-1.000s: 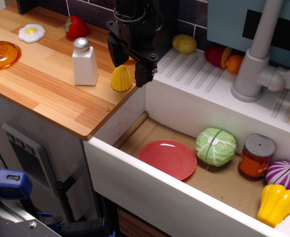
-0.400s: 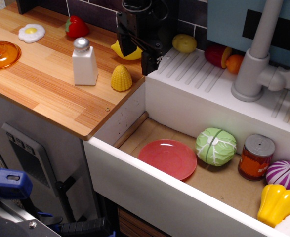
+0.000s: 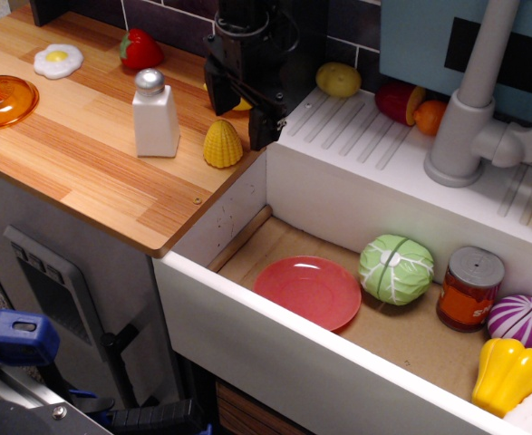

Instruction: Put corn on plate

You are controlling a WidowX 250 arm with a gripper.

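On the wooden counter (image 3: 84,154), the corn (image 3: 222,144) stands upright beside the white shaker (image 3: 154,115), ungrasped. The gripper (image 3: 240,116) hangs just behind it, jaws spread and empty. Step in hand: the approach. Next it must lower around the corn, close, then carry it to the plate (image 3: 308,291) in the sink (image 3: 275,358).

One toy corn (image 3: 222,143) stands on the desk (image 3: 75,154), along with one white shaker (image 3: 154,114), one fried egg (image 3: 58,61), one strawberry (image 3: 140,49), one orange lid (image 3: 3,100) and one partly hidden lemon (image 3: 240,105). The sink (image 3: 247,335) holds one red-pink plate (image 3: 307,291), one green cabbage (image 3: 394,268), one can (image 3: 469,288), one purple cabbage (image 3: 521,323) and one yellow bell pepper (image 3: 507,374). One potato (image 3: 338,80) lies on the drainboard.
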